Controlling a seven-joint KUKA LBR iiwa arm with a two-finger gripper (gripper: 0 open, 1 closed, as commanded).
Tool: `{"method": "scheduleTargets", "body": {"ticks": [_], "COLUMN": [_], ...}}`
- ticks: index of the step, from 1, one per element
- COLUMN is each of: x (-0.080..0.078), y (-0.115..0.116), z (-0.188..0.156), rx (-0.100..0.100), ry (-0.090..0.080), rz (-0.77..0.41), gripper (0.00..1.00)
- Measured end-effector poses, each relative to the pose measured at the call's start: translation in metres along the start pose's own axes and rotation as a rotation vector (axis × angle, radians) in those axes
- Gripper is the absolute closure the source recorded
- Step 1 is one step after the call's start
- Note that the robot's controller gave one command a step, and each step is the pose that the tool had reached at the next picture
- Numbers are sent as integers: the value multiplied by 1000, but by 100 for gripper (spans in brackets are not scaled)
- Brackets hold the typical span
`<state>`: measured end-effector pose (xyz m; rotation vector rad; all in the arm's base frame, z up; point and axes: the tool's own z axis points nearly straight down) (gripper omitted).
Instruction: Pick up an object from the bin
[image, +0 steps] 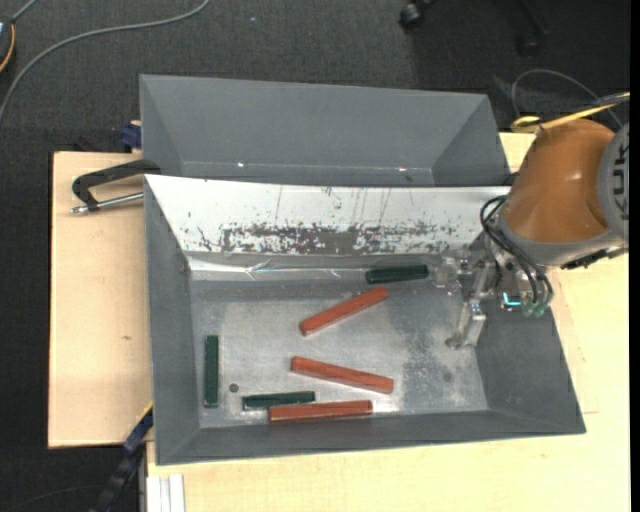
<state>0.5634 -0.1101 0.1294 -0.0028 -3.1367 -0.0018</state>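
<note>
Lab: robot arm (562, 190), grey metal bin (300, 130)

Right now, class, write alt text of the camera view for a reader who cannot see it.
The arm's gripper hangs low in the right of a grey metal bin. A dark green stick lies nearest it by the back wall; three red-brown sticks and two more green sticks lie scattered leftward.

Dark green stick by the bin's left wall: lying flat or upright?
Lying flat: the dark green stick shows its whole length from above.

The orange-covered arm (560, 195) reaches in from the right, its gripper (463, 335) pointing downward.
</note>
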Motion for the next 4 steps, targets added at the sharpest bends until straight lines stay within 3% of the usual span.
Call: {"method": "scheduleTargets", "body": {"ticks": [1, 2, 3, 4], "x": [-37, -27, -28, -2], "y": [55, 130, 128, 141], "z": [27, 57, 56, -114], "rx": [-1, -2, 1, 3], "ry": [-11, -5, -7, -19], "rz": [-125, -382, -380, -430], "gripper": [0, 0, 100, 100]}}
